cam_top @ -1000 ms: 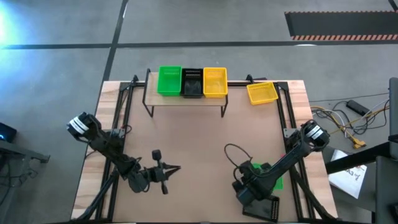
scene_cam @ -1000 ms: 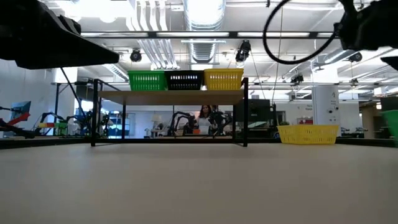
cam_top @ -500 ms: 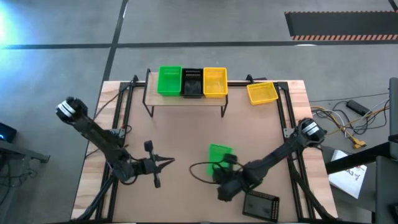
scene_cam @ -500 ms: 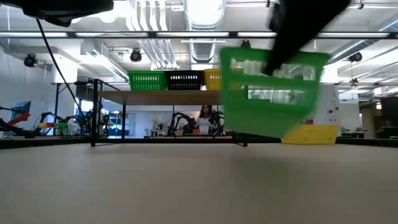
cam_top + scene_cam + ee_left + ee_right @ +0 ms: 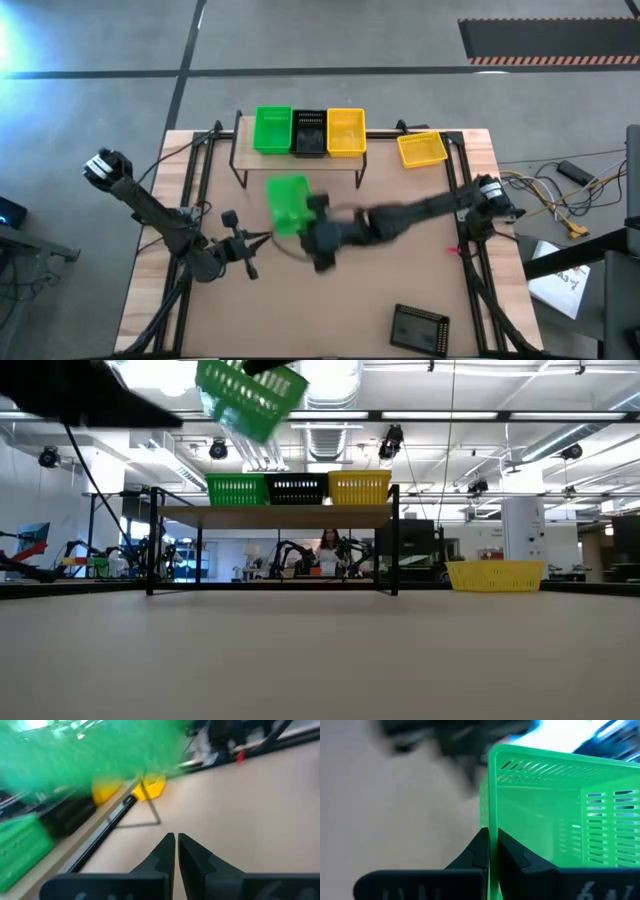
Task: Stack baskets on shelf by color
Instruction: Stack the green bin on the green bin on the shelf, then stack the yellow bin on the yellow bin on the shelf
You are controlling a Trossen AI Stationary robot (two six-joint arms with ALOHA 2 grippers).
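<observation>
My right gripper [image 5: 312, 214] [image 5: 492, 839] is shut on a bright green basket [image 5: 288, 203] [image 5: 250, 395], carried high above the table just before the shelf's left part. The light-wood shelf [image 5: 297, 160] [image 5: 275, 511] bears one green basket [image 5: 272, 130], one black basket [image 5: 309, 133] and one yellow basket [image 5: 346, 132] side by side. Another yellow basket [image 5: 421, 149] [image 5: 495, 574] sits on the table right of the shelf. A black basket [image 5: 418, 327] lies at the near edge. My left gripper [image 5: 266, 237] [image 5: 175, 838] is shut, empty, left of the carried basket. My right gripper pinches one side wall of the green basket at its rim [image 5: 490, 815], one finger [image 5: 512, 852] inside and one outside. The basket is lifted clear of the table and hangs tilted [image 5: 250, 395] off the fingers, which reach in from the table's right.
The shelf's thin black legs [image 5: 150, 550] stand at the far part of the table. Bare tabletop [image 5: 330, 300] spreads between the arms. Black frame rails [image 5: 200, 170] run along both sides of the table. People and equipment show in the room beyond.
My right gripper has lifted the green basket off the near right part of the table and swung it up, left and toward the far edge, to just before the shelf. The black basket stayed at the near edge. My left arm has moved a little toward the table's far edge.
</observation>
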